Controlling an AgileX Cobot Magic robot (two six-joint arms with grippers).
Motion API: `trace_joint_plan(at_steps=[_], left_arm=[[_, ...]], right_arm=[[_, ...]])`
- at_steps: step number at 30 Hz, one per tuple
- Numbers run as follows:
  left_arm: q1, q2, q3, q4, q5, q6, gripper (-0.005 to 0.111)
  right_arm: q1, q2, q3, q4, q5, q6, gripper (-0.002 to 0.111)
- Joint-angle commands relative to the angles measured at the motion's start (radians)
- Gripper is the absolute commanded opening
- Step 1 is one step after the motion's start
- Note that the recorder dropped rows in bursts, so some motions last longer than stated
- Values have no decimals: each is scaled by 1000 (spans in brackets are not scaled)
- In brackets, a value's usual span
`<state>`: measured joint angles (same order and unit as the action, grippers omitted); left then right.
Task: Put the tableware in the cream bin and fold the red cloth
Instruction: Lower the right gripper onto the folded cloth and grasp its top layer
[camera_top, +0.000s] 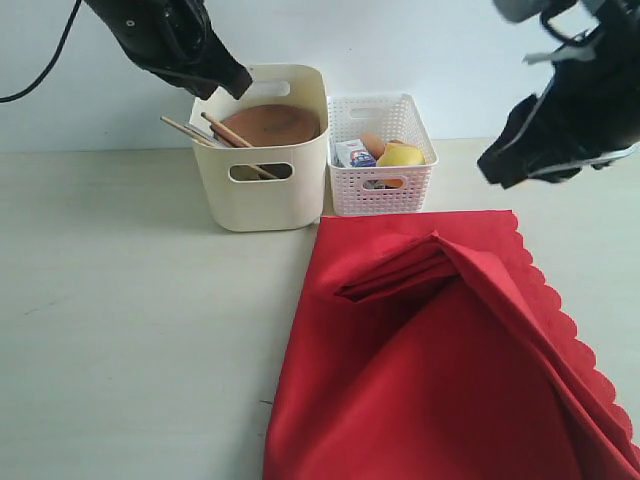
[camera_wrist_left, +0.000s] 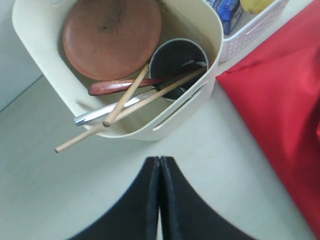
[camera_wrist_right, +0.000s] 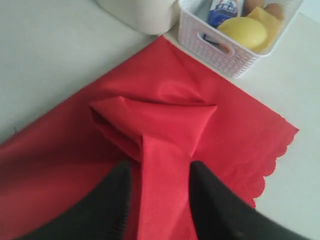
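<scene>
Red scalloped fabric cloth (camera_top: 440, 380) lay rumpled and part-folded on the pale bench (camera_top: 120, 330), near the tall cream plastic bin (camera_top: 262, 195). The right tool (camera_wrist_right: 160, 170) hung above it, jaws apart and empty; the left tool (camera_wrist_left: 160, 162) was clenched on nothing near the bin. Soft, light and limp, the cloth would probably sag, so a corner or hem looked the best hold.

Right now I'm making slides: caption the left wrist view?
Shut jaws near cream bin holding plate, cup, spoon, knife, chopsticks.
</scene>
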<state>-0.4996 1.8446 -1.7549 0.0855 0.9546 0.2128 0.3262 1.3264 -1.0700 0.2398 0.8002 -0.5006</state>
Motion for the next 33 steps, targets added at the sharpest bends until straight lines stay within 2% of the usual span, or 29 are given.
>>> trace_joint_plan(at_steps=[1,3,6,11,14,19,26,28,30,33], left_arm=[[14,-59,17,-13,-18,-21,1],[22,-84,21,-13,-18,-36,1],[32,-132,21,-19,-21,-43,1],[35,-209,21,-19,-14,-60,1],[35,-255,21,-24,-12,-68,1],[35,-334,31,-54,-12,-68,1],[35,-469,90,-68,-77,-64,1],[35,-505,104,-68,-101,-64,1],[35,-533,118,-68,-130,-64,1],[35,-554,123,-68,-142,-64,1]], right_arm=[[31,120,-2,18,13,-192,67],[80,170,-5,-1,-14,-219,72],[166,239,-5,-109,-93,-229,73],[260,297,-5,-461,-165,5,73],[303,327,-5,-508,-151,34,73],[337,405,-5,-578,-171,53,73],[337,516,-5,-839,-184,300,75],[337,534,-5,-853,-186,345,71],[337,540,-5,-880,-186,396,60],[337,542,-20,-922,-167,480,33]])
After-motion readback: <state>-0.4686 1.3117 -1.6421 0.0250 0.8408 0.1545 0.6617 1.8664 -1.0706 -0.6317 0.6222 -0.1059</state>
